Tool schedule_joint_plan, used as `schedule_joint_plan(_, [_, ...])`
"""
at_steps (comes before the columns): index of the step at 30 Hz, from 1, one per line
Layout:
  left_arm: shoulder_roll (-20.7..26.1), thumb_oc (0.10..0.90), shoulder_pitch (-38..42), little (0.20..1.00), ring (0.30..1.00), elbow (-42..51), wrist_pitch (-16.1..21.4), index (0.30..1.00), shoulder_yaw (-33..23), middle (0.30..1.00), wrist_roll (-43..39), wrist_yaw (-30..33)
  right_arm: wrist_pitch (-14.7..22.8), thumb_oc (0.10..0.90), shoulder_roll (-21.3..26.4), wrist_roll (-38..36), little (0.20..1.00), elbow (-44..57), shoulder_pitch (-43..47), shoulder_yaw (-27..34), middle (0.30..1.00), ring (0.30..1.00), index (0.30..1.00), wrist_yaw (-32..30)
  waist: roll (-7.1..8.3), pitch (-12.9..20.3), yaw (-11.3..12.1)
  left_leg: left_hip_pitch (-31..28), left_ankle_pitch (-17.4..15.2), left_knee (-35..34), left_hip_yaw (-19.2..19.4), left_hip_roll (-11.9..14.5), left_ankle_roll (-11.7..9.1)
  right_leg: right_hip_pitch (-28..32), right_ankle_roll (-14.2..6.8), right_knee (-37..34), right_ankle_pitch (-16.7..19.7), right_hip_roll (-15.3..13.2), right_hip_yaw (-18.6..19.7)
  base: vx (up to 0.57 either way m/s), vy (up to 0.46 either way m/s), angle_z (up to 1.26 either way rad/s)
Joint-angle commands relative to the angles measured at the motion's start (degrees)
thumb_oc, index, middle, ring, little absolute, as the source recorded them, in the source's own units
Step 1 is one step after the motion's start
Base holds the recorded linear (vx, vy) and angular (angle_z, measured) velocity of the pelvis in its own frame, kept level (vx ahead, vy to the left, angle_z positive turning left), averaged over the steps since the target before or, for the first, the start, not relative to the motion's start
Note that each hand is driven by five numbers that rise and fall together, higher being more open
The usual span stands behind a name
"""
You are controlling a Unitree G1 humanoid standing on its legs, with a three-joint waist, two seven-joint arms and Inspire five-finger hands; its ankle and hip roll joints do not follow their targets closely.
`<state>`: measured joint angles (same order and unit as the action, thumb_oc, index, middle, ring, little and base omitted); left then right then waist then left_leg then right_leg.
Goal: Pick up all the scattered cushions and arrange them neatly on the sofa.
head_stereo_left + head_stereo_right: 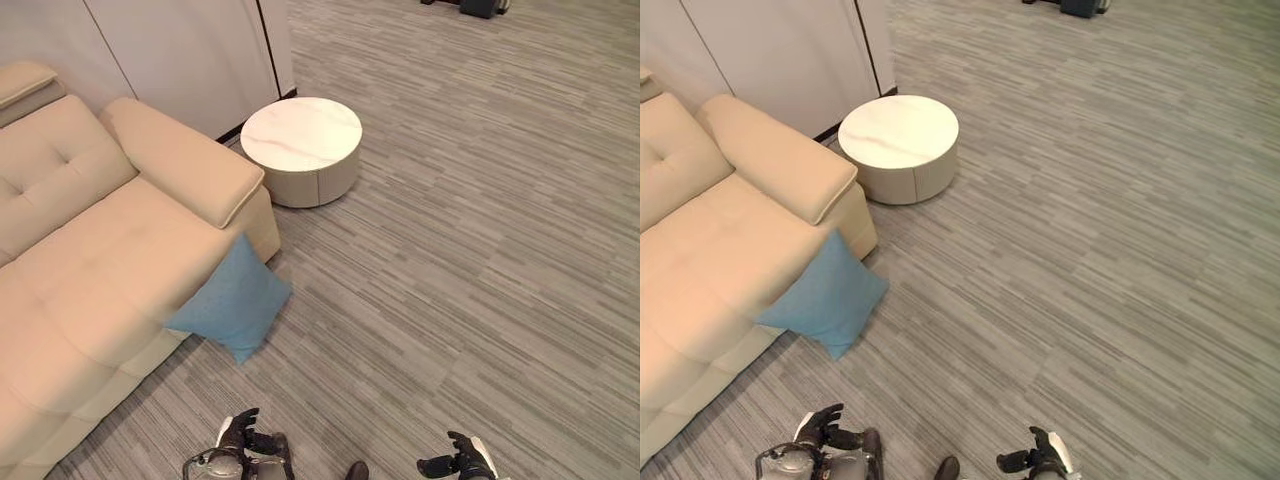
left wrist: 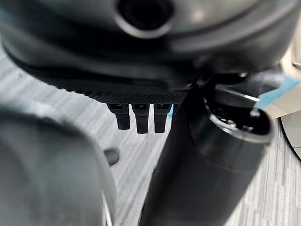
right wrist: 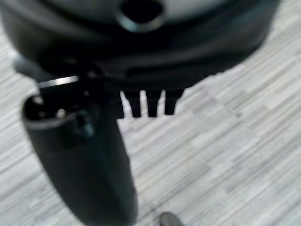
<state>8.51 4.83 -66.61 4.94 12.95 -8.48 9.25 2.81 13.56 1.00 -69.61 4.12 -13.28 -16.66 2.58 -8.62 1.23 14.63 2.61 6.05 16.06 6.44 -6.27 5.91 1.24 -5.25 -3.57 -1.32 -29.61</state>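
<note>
A blue cushion (image 1: 233, 300) leans on its corner against the front of the beige sofa (image 1: 90, 270), resting on the carpet by the sofa's armrest end. A sliver of the blue cushion (image 2: 277, 92) also appears past my left hand in the left wrist view. My left hand (image 1: 243, 436) hangs low near the bottom edge of the head views, well short of the cushion, with straight fingers (image 2: 137, 120) and nothing in it. My right hand (image 1: 458, 463) is low at the bottom right, fingers (image 3: 151, 104) straight over bare carpet, empty.
A round white marble-topped side table (image 1: 302, 140) stands just beyond the sofa's armrest (image 1: 180, 160). Pale wall panels (image 1: 190, 50) run behind the sofa. Grey striped carpet (image 1: 480, 250) stretches wide to the right. A dark object (image 1: 480, 8) sits far back.
</note>
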Motion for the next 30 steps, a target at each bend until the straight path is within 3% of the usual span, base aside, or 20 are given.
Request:
schedule_joint_plan(1, [-0.3, 0.8, -2.6, 0.9, 0.9, -2.5, 0.6, 0.9, 1.0, 0.9, 0.1, 0.7, 1.0, 0.8, 1.8, 0.3, 0.9, -0.3, -0.7, -0.7, 0.9, 0.9, 0.9, -1.3, -1.94, -1.2, 2.9, -2.0, 0.2, -0.8, 1.3, -0.8, 1.7, 2.1, -6.7, 1.3, -2.4, -1.8, 5.7, 0.23, 0.085, -0.14])
schedule_joint_plan(4, [-0.1, 0.8, -3.1, 0.9, 0.9, -2.7, 0.3, 0.9, 0.3, 0.9, 0.2, 0.7, 1.1, 0.8, 1.4, 0.8, 0.9, -0.4, -0.9, -0.9, 0.9, 0.9, 0.9, -1.4, -1.39, -0.2, 3.7, -3.0, -0.3, -1.0, -0.3, -1.7, 2.6, 3.0, -7.2, 2.5, -3.4, -2.0, 5.9, 0.22, 0.089, -0.28])
schedule_joint_plan(7, [1.2, 0.8, -2.8, 0.9, 0.9, -2.1, 0.2, 0.9, -0.1, 0.9, 1.0, 0.6, 0.8, 0.8, -0.1, 2.0, 0.9, -0.6, -1.7, -1.4, 0.9, 0.9, 0.9, -0.4, 0.44, 0.8, 4.7, -5.7, -3.5, -0.2, -1.5, -3.8, 5.2, 1.6, -9.0, 13.0, -4.0, -5.5, 6.7, 0.27, 0.182, 0.01])
schedule_joint_plan(9, [1.9, 0.8, -2.3, 0.9, 0.9, -1.1, 0.0, 0.9, 0.0, 0.9, 1.6, 0.9, 0.5, 0.8, -0.3, 2.4, 0.9, -0.3, -1.7, -1.4, 0.9, 0.9, 0.9, 0.0, 0.34, 0.8, 4.4, -7.7, -4.2, -1.0, -1.6, -4.7, 7.3, -2.2, -10.6, 21.4, -0.3, -8.4, 6.6, 0.12, 0.173, 0.09])
schedule_joint_plan(10, [2.0, 0.8, -2.3, 0.9, 0.9, -1.1, 0.0, 0.9, 0.0, 0.9, 1.6, 0.9, 0.5, 0.8, -0.3, 2.4, 0.9, -0.3, -1.7, -1.4, 0.9, 0.9, 0.9, 0.0, 0.37, 0.8, 4.4, -7.8, -4.2, -1.0, -1.6, -4.8, 7.3, -2.3, -10.6, 21.5, -0.3, -8.5, 6.6, 0.2, 0.181, 0.13])
schedule_joint_plan(11, [2.5, 0.8, -2.1, 0.9, 0.9, -0.6, 0.2, 0.9, 0.4, 0.9, 2.0, 1.0, 0.5, 0.8, -0.4, 2.6, 0.9, 0.1, -1.6, -1.6, 0.9, 0.9, 0.9, 0.6, 0.02, 0.3, 3.6, -9.8, -5.0, -1.9, -2.7, -5.7, 8.6, -5.6, -11.6, 28.9, 4.0, -9.9, 7.8, 0.25, 0.095, 0.21])
schedule_joint_plan(12, [5.4, 0.8, -1.7, 0.9, 0.9, -1.4, 0.2, 0.9, -0.6, 0.9, 3.2, -1.5, -2.7, 0.8, 10.2, -1.7, 0.9, -5.7, 2.0, 4.8, 0.9, 0.9, 0.9, 8.4, 0.85, 0.9, 4.0, -10.6, -5.1, -2.4, -3.8, -5.8, 8.5, -6.8, -12.2, 31.2, 5.2, -10.1, 7.8, 0.32, 0.104, 0.32])
schedule_joint_plan(13, [5.3, 0.8, -1.3, 0.9, 0.9, -1.0, 0.7, 0.9, -0.2, 0.9, 2.0, -0.4, -0.9, 0.8, 6.2, -1.0, 0.9, -3.2, 0.0, 3.0, 0.9, 0.9, 0.9, 4.1, 0.38, 0.6, 3.6, -11.7, -5.3, -3.3, -4.6, -6.0, 8.8, -8.3, -11.7, 31.9, 4.4, -10.2, 8.3, 0.24, -0.001, 0.56])
schedule_joint_plan(14, [5.3, 0.8, -1.2, 0.9, 0.9, -0.9, 0.4, 0.9, 0.2, 0.9, 2.4, -0.3, -1.0, 0.8, 3.6, -0.7, 0.9, -2.0, -0.4, 1.9, 0.9, 0.9, 0.9, 3.6, -0.04, 0.4, 3.4, -12.8, -5.3, -4.0, -5.0, -6.2, 8.8, -9.7, -11.2, 31.8, 4.0, -10.4, 8.4, 0.2, 0.01, 0.63])
schedule_joint_plan(15, [5.3, 0.8, -1.8, 0.9, 0.9, -1.6, 0.9, 0.9, -0.3, 0.9, 2.4, -0.3, 2.7, 0.8, 4.4, 1.7, 0.9, 4.8, 0.3, -0.8, 0.9, 0.9, 0.9, 3.6, -0.39, -0.1, 3.2, -13.7, -5.3, -4.8, -5.4, -6.2, 8.7, -10.7, -10.7, 29.4, 3.4, -10.6, 8.7, 0.13, -0.002, 0.68])
schedule_joint_plan(17, [5.3, 0.8, -1.1, 0.9, 0.9, -1.8, 0.2, 0.9, 0.0, 0.9, 2.9, -0.4, 2.2, 0.8, 4.9, 1.6, 0.9, 5.1, 1.6, -0.6, 0.9, 0.9, 0.9, 2.5, -0.76, -0.4, 3.0, -14.3, -5.6, -5.0, -6.3, -6.3, 8.4, -11.0, -10.4, 26.6, 2.8, -10.8, 8.9, 0.16, -0.051, 0.26])
schedule_joint_plan(18, [4.8, 0.8, -1.8, 0.9, 0.9, -1.5, 0.9, 0.9, 1.1, 0.9, 3.8, 0.3, 4.0, 0.8, 5.5, 3.1, 0.9, 12.5, 5.1, -3.0, 0.9, 0.9, 0.9, -0.3, -0.84, -0.8, 2.8, -14.4, -6.2, -4.5, -8.4, -7.0, 8.0, -11.9, -9.9, 20.2, 2.4, -9.5, 11.8, 0.28, -0.101, 0.14])
schedule_joint_plan(19, [4.2, 0.8, -0.2, 0.9, 0.9, -1.8, 0.8, 0.9, 1.1, 0.9, 3.6, 0.7, 0.9, 0.8, 2.4, -0.7, 0.9, 5.9, 0.5, -0.3, 0.9, 0.9, 0.9, 2.9, -0.67, -0.9, 0.7, -15.4, -6.6, -5.2, -9.6, -7.5, 7.8, -13.6, -9.9, 16.1, 2.9, -7.3, 16.8, 0.28, -0.117, 0.3])
schedule_joint_plan(20, [3.8, 0.8, 0.5, 0.9, 0.9, -1.4, 0.7, 0.9, 1.3, 0.9, 3.8, 1.3, 2.9, 0.8, 1.1, -1.1, 0.9, 4.5, -0.5, 0.0, 0.9, 0.9, 0.9, 1.7, -0.59, -1.1, 0.1, -16.3, -7.0, -5.4, -11.0, -7.9, 7.7, -13.7, -10.3, 12.6, 3.7, -6.2, 19.3, 0.23, -0.111, 0.76])
schedule_joint_plan(21, [3.1, 0.8, 0.9, 0.9, 0.9, -1.6, 0.8, 0.9, 1.7, 0.9, 3.8, 1.3, 2.2, 0.8, 0.4, -2.1, 0.9, 3.1, -0.4, 0.3, 0.9, 0.9, 0.9, 1.9, -0.56, -1.2, -0.7, -16.2, -7.5, -5.1, -12.7, -8.3, 7.7, -15.1, -10.4, 10.4, 5.0, -5.5, 21.8, 0.14, -0.079, 0.73])
schedule_joint_plan(22, [3.1, 0.8, 0.9, 0.9, 0.9, -1.6, 0.8, 0.9, 1.7, 0.9, 3.8, 1.3, 2.2, 0.8, 0.4, -2.1, 0.9, 3.1, -0.4, 0.3, 0.9, 0.9, 0.9, 1.9, -0.56, -1.2, -0.7, -16.2, -7.5, -5.1, -12.7, -8.3, 7.7, -15.1, -10.4, 10.4, 5.0, -5.6, 21.8, 0.2, -0.147, 1.56])
schedule_joint_plan(23, [3.2, 0.8, 0.9, 0.9, 0.9, -1.6, 1.2, 0.9, 2.4, 0.9, 3.8, 1.6, 1.8, 0.8, 1.6, 1.0, 0.9, 2.1, -0.8, -0.6, 0.9, 0.9, 0.9, 0.9, -0.1, -1.3, -1.3, -16.9, -8.4, -4.8, -15.2, -8.7, 7.2, -16.0, -10.4, 8.7, 6.1, -5.3, 23.4, 0.16, -0.157, 1.38])
schedule_joint_plan(28, [3.1, 0.8, 0.4, 0.9, 0.9, -2.5, 1.9, 0.9, 1.8, 0.9, 2.5, 1.4, 1.5, 0.8, 2.0, -1.1, 0.9, 0.2, -1.9, 0.4, 0.9, 0.9, 0.9, 2.7, 0.19, -0.7, -1.3, -16.1, -8.8, -3.4, -17.5, -8.1, 5.5, -13.0, -9.6, 6.6, 6.1, -5.4, 20.9, 0.13, -0.209, 0.94])
schedule_joint_plan(29, [2.8, 0.8, 0.4, 0.9, 0.9, -1.7, 1.8, 0.9, 2.1, 0.9, 2.5, 1.1, 4.2, 0.8, 2.6, -3.0, 0.9, 1.5, -0.3, 1.1, 0.9, 0.9, 0.9, 1.6, -0.12, -0.7, -0.8, -14.7, -9.5, -1.2, -16.9, -6.8, 4.1, -11.0, -9.0, 5.7, 5.1, -5.4, 17.9, 0.08, -0.174, 0.71])
schedule_joint_plan(30, [2.8, 0.8, 0.5, 0.9, 0.9, -1.7, 1.8, 0.9, 2.0, 0.9, 2.5, 1.1, 4.2, 0.8, 2.6, -3.0, 0.9, 1.4, -0.3, 1.1, 0.9, 0.9, 0.9, 1.6, -0.04, -0.6, -0.9, -14.5, -9.3, -1.2, -17.0, -6.9, 4.1, -11.2, -9.0, 5.7, 5.2, -5.5, 17.8, 0.09, -0.212, 0.7])
